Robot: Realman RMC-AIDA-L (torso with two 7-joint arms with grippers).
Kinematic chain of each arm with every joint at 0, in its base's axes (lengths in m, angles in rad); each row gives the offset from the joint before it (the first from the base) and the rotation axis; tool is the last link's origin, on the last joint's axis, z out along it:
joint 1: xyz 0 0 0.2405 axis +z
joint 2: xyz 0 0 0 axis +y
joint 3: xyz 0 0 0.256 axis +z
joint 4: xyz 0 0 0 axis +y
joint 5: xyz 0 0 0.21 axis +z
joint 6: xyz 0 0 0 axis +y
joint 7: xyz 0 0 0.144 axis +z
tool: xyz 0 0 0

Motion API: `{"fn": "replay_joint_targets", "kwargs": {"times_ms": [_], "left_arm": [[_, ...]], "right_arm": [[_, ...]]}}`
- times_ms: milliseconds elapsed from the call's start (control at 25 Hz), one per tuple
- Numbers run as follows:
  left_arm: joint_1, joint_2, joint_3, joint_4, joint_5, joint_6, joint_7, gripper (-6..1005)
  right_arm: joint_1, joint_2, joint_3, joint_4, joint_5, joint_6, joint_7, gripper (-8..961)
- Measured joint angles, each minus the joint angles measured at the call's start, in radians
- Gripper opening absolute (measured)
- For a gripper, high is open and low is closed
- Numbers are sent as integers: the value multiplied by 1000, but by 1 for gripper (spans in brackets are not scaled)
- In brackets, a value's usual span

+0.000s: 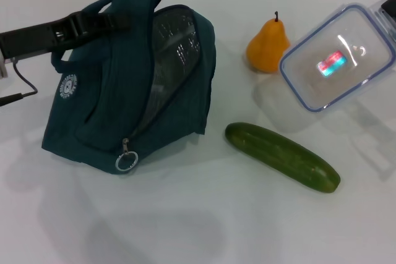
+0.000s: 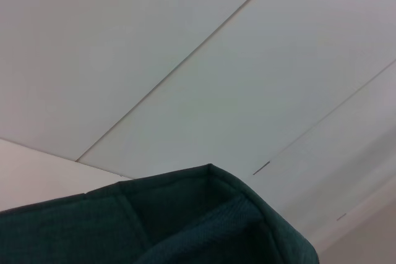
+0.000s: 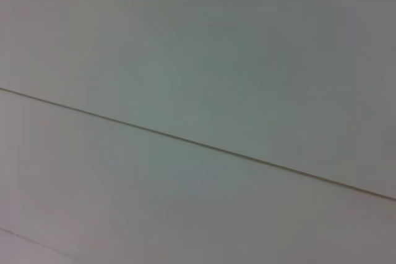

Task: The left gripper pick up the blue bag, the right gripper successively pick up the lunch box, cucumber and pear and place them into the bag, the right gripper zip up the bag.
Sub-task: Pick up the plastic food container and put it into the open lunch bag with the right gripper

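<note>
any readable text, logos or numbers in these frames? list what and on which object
Nothing can be read outright.
Round white badge on the blue bag: has a printed emblem, lettering too small to read.
Lunch box lid: a red and teal patch and a white mark, possibly a reflection or label, not legible as text.
Cucumber, pear: no markings.
Left and right wrist views: no text visible.
</note>
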Motion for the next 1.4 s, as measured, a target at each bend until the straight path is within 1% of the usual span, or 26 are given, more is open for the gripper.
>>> {"fn": "replay_joint_targets", "kwargs": {"times_ms": [360,720,960,1400], "left_arm": [[-5,-1,0,0,0,0,0,47],[-13,-3,2,-6,2,2,8,47],[-34,-1,2,-28,-1,1,12,47],[-53,-2,6,-50,-4,2,26,47]], "right_arm": [[-6,6,17,6,12,3,66,66],[10,14,16,11,44,-5,120,65],[13,15,15,8,71,-11,146,65],[66,15,9,11,112,-68,210,64]]}}
